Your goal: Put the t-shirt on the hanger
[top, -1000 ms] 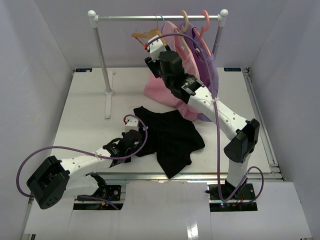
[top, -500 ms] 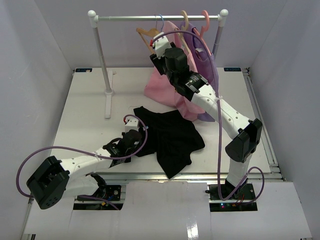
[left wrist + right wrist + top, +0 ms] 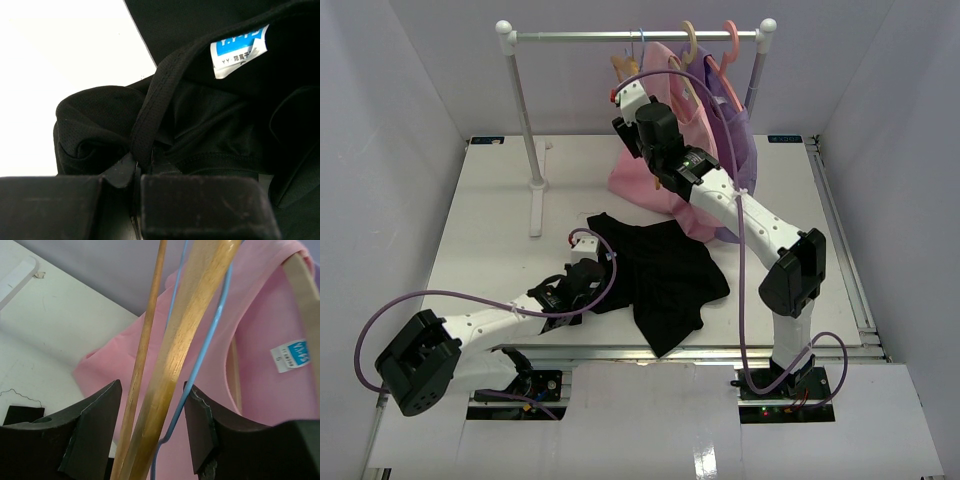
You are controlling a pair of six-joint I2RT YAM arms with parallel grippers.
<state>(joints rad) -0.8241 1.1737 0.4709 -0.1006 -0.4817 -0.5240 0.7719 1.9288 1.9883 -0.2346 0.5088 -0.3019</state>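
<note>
The black t-shirt lies crumpled on the white table. My left gripper is at its left edge, shut on the collar band. A light label shows at the neck, beyond my left gripper. My right gripper is raised at the rail. It is open, and its fingers straddle the thin light-blue hanger and a tan wooden hanger. In the right wrist view the blue wire runs close to the right finger of my right gripper. The blue hook hangs on the rail.
A metal clothes rail on a stand crosses the back. It carries a pink garment and a purple garment on their own hangers. Pink fabric fills the space behind the right fingers.
The right gripper has shifted a little along the rail. The tan hanger has swung from sticking out left to hanging steeper between the fingers. The left arm has not moved.
</note>
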